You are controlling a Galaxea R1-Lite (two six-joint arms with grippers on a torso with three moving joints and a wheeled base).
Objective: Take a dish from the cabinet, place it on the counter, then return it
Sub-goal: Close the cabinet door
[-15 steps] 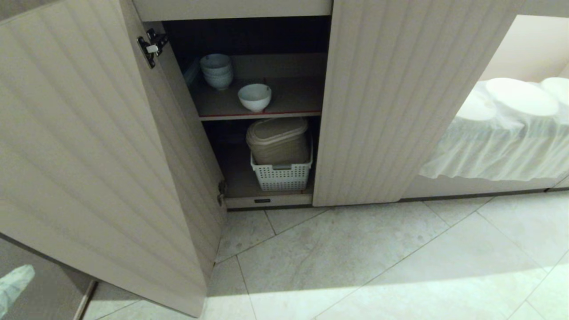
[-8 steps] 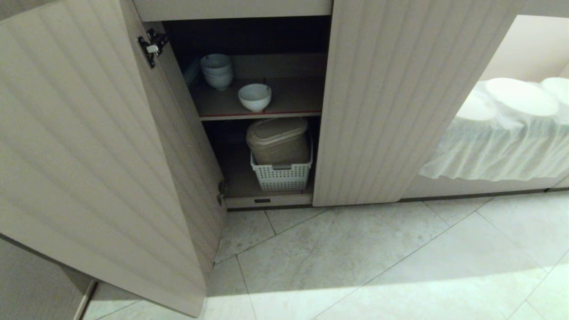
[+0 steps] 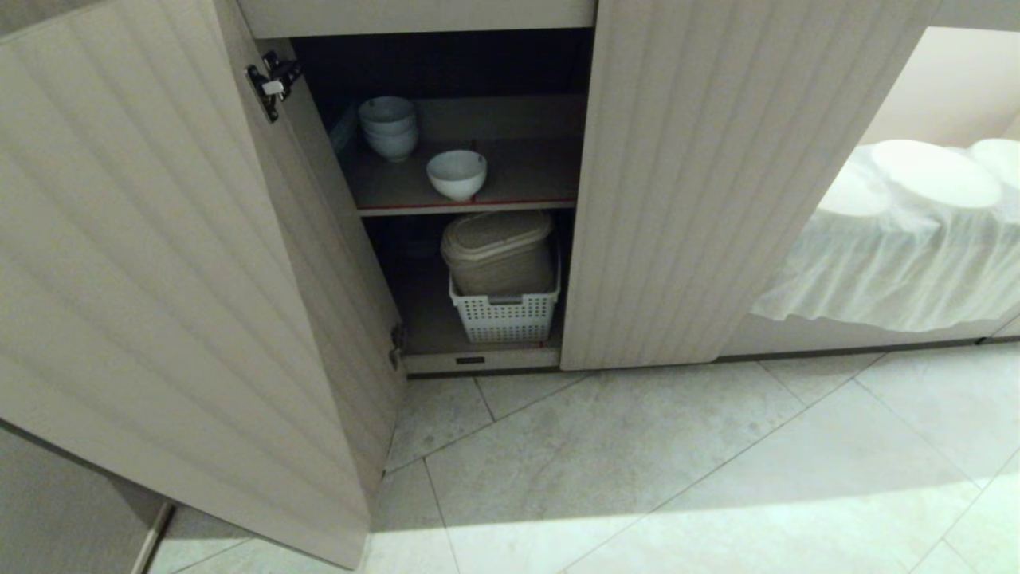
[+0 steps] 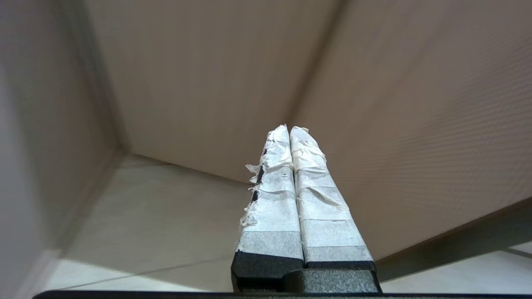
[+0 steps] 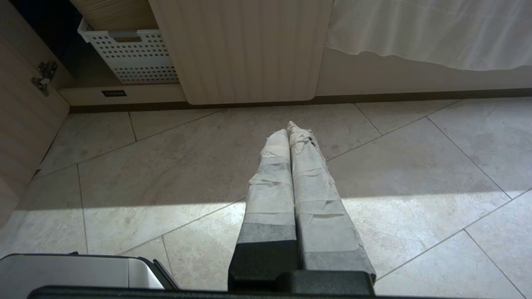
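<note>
Above the tiled floor (image 5: 374, 166), both hands, left hand (image 4: 289, 129) and right hand (image 5: 289, 126), are closed, empty.

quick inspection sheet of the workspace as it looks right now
surface: upper shelf edged in red; counter not in view
job's things: white bowl upright near the shelf's front; cabinet door open
clutter: stacked bowls behind it; lidded bin in white basket below
grippers: left gripper shut, empty, facing a beige panel; right gripper shut, empty, over floor tiles
cables: nothing seen
surroundings: white cloth at right
</note>
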